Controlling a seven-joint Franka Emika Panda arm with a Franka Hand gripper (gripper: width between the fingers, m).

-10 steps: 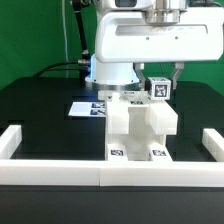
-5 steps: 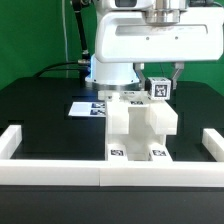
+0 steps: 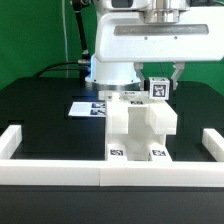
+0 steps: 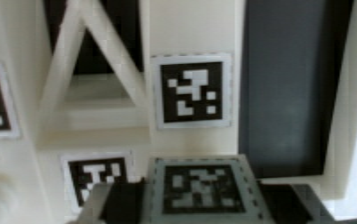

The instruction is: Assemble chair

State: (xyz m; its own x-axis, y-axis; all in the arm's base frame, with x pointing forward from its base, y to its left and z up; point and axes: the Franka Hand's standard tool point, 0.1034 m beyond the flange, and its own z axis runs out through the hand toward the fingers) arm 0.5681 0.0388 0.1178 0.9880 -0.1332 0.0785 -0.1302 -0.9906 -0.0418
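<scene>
- Gripper (image 3: 159, 84): one, pointing down over the back of the chair body, toward the exterior view's right. Its dark fingers sit on either side of a small tagged block (image 3: 158, 89) and appear clamped on it.
- Small tagged block: held at the upper rear edge of the chair body (image 3: 140, 125). Whether the two touch cannot be told. The wrist view shows it close up and blurred (image 4: 196, 187).
- Chair body: chunky white, upright at the middle of the black table (image 3: 40, 115), just behind the front rail (image 3: 60, 170).
- Marker board (image 3: 85, 108): flat on the table, on the exterior view's left of the chair body.
- Step in hand, as judged: turning the block in place to screw it in. Keep it level, turn it slowly in place, and release only once the turn is done.
- Risk: a tilted block may jam or push the chair body askew.
</scene>
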